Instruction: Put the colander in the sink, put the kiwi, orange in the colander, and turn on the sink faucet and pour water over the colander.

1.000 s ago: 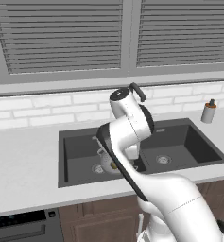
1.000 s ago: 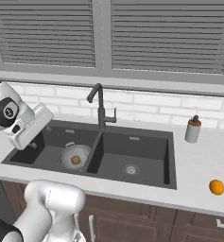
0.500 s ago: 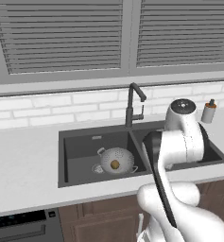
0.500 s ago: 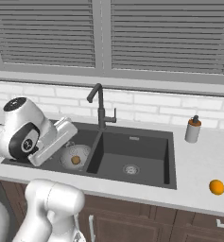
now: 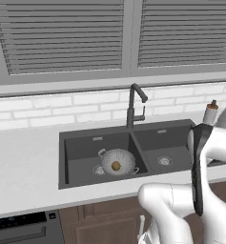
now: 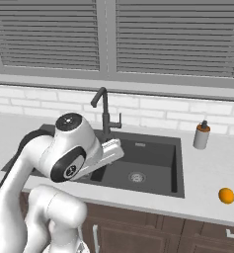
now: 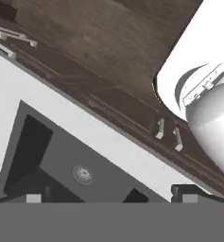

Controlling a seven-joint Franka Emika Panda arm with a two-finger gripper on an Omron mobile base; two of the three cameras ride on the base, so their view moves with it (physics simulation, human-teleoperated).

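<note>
Colander point(image 5: 118, 161) sat in left sink point(image 5: 86, 176) basin, kiwi point(image 5: 116, 166) inside | orange point(image 6: 226, 195) on counter, right | gripper state: we could not tell | risk: round orange rolling away if nudged.

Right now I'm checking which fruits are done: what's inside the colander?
The colander, standing in the sink's left basin, holds one small brown fruit, the kiwi. Nothing else shows inside. The orange lies on the counter.

Two windows point(image 5: 62, 38) with closed grey slatted blinds ran above a white brick backsplash point(image 5: 47, 109). A pale counter point(image 5: 24, 167) stretched below, over dark wood cabinets point(image 6: 153, 232) with slim silver handles. A black appliance panel point(image 5: 21, 228) sat under its left end.
</note>
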